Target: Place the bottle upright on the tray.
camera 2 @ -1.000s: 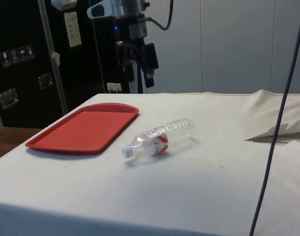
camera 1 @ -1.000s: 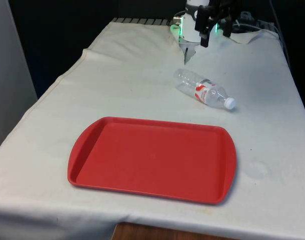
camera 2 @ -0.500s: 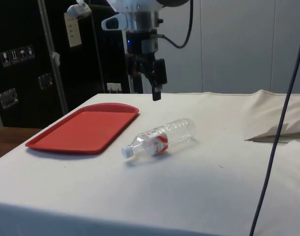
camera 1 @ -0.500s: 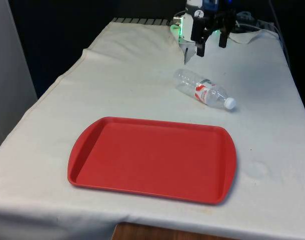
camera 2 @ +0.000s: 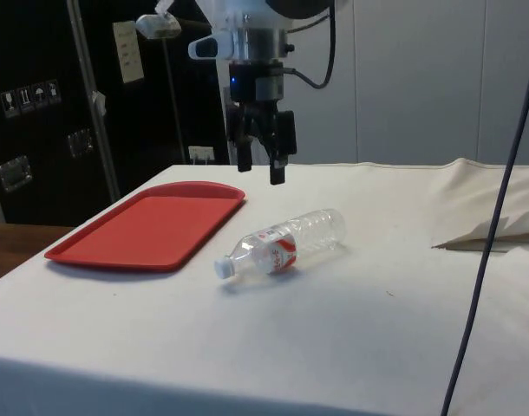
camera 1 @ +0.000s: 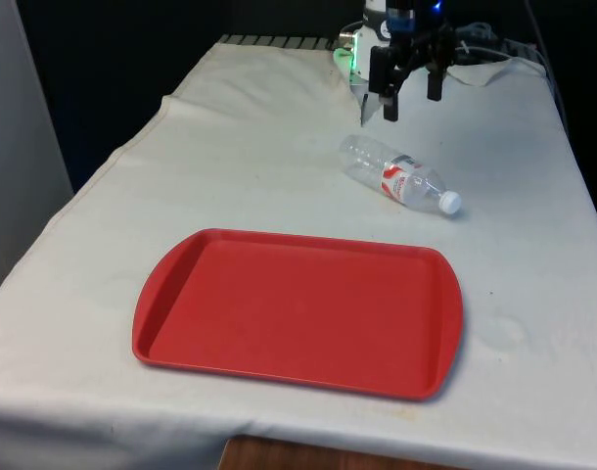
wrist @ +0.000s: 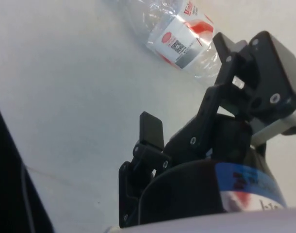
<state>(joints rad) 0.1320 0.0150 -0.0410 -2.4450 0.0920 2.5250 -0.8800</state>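
Note:
A clear plastic bottle with a red-and-white label and white cap lies on its side on the white cloth, cap pointing toward the front view's right. The side view has the bottle just beside the red tray. The tray lies flat and bare, nearer the camera than the bottle in the front view. My gripper hangs open in the air above and slightly behind the bottle, holding nothing. From the side, the gripper is well above the cloth. The wrist view shows the bottle's label beyond the open gripper.
Folded cloth bunches up near the robot's end of the table. A thin dark cable hangs down in the side view's foreground. Cables and a raised cloth fold lie at the far end behind the gripper.
The gripper has come down and moved toward the bottle while turning about its axis, so both fingers now show spread apart. Bottle and tray have not moved.

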